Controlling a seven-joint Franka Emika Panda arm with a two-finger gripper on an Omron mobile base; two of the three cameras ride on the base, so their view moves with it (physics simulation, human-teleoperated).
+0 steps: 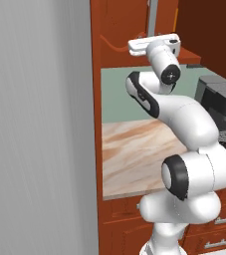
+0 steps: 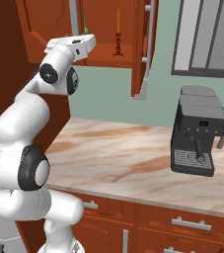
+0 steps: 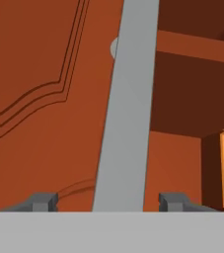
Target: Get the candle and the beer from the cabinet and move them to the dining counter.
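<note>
Claw (image 3: 103, 201) is spread, not gripping anything, one fingertip either side of the grey door handle (image 3: 126, 108), so this looks like the grab on the left cabinet door (image 3: 39, 89). I'd center the bar, clamp firmly, then swing along the hinge arc rather than yank straight back. Right door (image 2: 142, 44) is open already. Candle (image 2: 117, 32) stands on the cabinet shelf (image 2: 108, 58); a green tip beside the wrist may be the beer.

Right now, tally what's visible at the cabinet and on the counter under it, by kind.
Candles: 1, candle inside the cabinet
Green bottles: 1, beer, tip only, behind the hand
Bar handles: 2, door handle between the open jaws, second handle
Coffee machines: 1, coffee machine
Total: 5
</note>
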